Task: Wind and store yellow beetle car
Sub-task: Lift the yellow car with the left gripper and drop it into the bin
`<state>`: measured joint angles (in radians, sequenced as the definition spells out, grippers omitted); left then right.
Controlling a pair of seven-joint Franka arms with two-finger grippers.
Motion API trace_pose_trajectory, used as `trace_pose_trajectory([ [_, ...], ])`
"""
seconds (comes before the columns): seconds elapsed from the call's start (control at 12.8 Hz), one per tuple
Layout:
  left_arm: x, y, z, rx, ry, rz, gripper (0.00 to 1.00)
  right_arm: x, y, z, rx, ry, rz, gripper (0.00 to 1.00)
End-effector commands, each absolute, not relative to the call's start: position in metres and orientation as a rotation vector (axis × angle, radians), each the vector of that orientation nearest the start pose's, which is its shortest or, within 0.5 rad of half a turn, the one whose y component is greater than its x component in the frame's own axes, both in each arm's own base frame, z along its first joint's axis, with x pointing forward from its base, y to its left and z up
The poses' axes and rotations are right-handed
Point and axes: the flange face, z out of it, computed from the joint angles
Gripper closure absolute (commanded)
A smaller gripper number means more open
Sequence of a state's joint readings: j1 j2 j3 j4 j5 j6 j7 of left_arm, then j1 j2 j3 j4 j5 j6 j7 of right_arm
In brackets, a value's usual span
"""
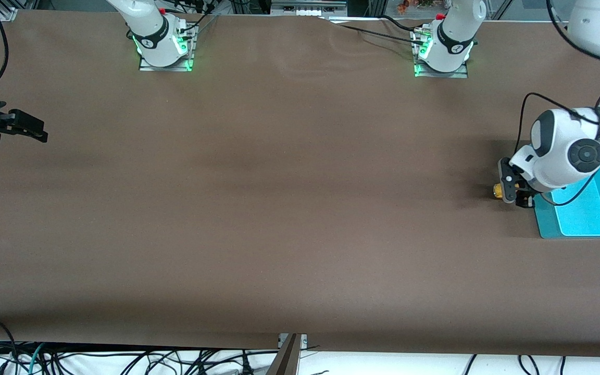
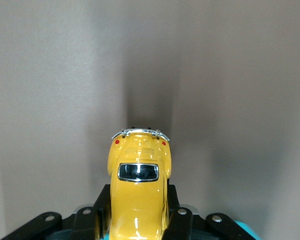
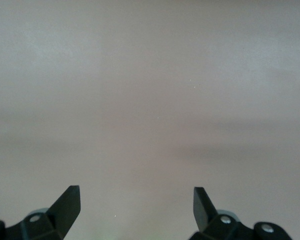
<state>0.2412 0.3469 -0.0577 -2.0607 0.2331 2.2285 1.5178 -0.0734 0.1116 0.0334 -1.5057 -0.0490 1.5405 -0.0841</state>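
Two arms stand at the table (image 1: 289, 208), and only the left one is busy: the left gripper (image 1: 513, 194) sits low at about 3 o'clock in the front view, toward the left arm's end of the table, its fingers (image 2: 177, 225) pressed against the flanks of the car (image 2: 138, 192). The car shows as a yellow speck at the fingertips in the front view, just beside the edge of the bin (image 1: 599, 208), over brown table and not yet over the bin. Its wheels are clear of the table. The step in hand looks like the storing half, or the very end of winding. The next move likely calls for a short carry over the bin's rim, then spreading the fingers low enough that the car does not bounce or roll off. The right gripper (image 1: 32, 130) waits at about 9 o'clock with fingers wide apart and nothing between them
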Motion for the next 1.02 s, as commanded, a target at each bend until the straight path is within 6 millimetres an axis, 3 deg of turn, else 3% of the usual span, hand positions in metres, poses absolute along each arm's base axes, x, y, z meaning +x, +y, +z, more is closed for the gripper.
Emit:
trace_pose_trajectory([
  [0.0,0.555,0.122,0.308,-2.459,2.13,0.485,0.87,0.582,-0.032,0.594,-3.18,-0.061,0.117,0.0],
  [0.16,0.557,0.145,0.341,-2.457,2.147,0.557,0.85,0.582,-0.033,0.594,-3.18,-0.059,0.117,0.0],
  [0.31,0.557,0.193,0.342,-2.359,2.154,0.604,0.85,0.582,-0.034,0.594,-3.183,-0.059,0.117,0.0],
  [0.39,0.555,0.222,0.333,-2.327,2.137,0.586,0.85,0.582,-0.033,0.594,-3.182,-0.059,0.117,0.0],
  [0.63,0.554,0.284,0.276,-2.178,2.224,0.435,0.84,0.582,-0.034,0.594,-3.183,-0.059,0.117,0.0],
  [0.94,0.547,0.308,0.211,-2.185,2.23,0.351,0.8,0.582,-0.033,0.594,-3.181,-0.059,0.117,0.0],
])
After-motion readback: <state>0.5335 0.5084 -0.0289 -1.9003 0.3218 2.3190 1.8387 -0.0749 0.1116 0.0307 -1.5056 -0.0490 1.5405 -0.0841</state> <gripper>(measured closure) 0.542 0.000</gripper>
